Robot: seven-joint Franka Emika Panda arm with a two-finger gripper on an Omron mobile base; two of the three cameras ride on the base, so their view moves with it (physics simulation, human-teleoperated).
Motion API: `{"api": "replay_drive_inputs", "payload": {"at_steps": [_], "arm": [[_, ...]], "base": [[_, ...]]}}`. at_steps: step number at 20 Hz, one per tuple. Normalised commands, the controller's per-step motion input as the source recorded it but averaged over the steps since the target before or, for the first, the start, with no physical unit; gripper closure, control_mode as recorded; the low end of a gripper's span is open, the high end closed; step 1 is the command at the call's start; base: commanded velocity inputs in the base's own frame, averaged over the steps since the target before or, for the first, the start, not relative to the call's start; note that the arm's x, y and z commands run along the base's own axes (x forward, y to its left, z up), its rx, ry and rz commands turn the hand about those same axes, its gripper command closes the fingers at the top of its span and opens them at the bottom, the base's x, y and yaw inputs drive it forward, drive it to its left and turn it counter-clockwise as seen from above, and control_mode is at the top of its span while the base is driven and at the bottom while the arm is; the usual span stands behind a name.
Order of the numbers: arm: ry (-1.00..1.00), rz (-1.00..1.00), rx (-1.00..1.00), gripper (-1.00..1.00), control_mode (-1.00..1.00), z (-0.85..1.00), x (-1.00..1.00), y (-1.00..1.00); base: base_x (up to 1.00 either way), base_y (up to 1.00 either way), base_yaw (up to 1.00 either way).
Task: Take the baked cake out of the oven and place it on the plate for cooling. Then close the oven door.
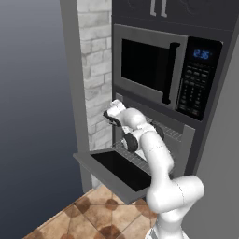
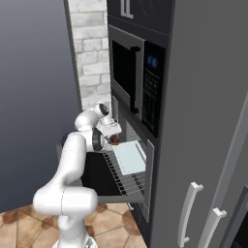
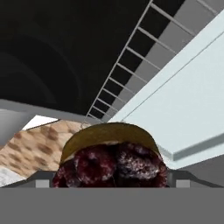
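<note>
Dark fingers (image 3: 109, 181) stand spread wide on either side of the cake (image 3: 109, 159), a golden-brown round topped with dark red berries; whether they press on it cannot be told. In the right base view the cake (image 2: 115, 140) sits just under the hand, at the far end of the wire rack (image 2: 127, 180). A pale flat tray (image 2: 130, 157) lies on the same rack, just beside the cake. The oven (image 1: 179, 140) is set in a dark grey wall unit below the microwave (image 1: 158, 70) with its blue display. The oven door (image 1: 112, 170) hangs dropped open, level, with its dark glass facing up. A white brick wall (image 1: 95, 70) stands to the left. Brown tiled floor (image 1: 88, 217) lies below the door.
</note>
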Motion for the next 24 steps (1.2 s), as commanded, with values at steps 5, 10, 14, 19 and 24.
{"api": "replay_drive_inputs", "payload": {"at_steps": [5,10,14,19,24], "arm": [[-0.12,0.09,0.0,1.0,-1.0,0.48,-1.0,0.62],[-0.16,0.08,0.01,1.0,-1.0,0.85,-1.0,0.36],[-0.26,0.07,0.05,1.0,-1.0,1.0,-1.0,0.02],[-0.25,0.05,0.07,1.0,-1.0,0.97,-1.0,-0.05],[-0.18,0.08,0.08,1.0,-1.0,0.94,-1.0,-0.14]], "base": [[0.0,0.0,0.0],[0.0,0.0,0.0],[0.0,0.0,0.0],[0.0,0.0,0.0],[0.0,0.0,0.0]]}}
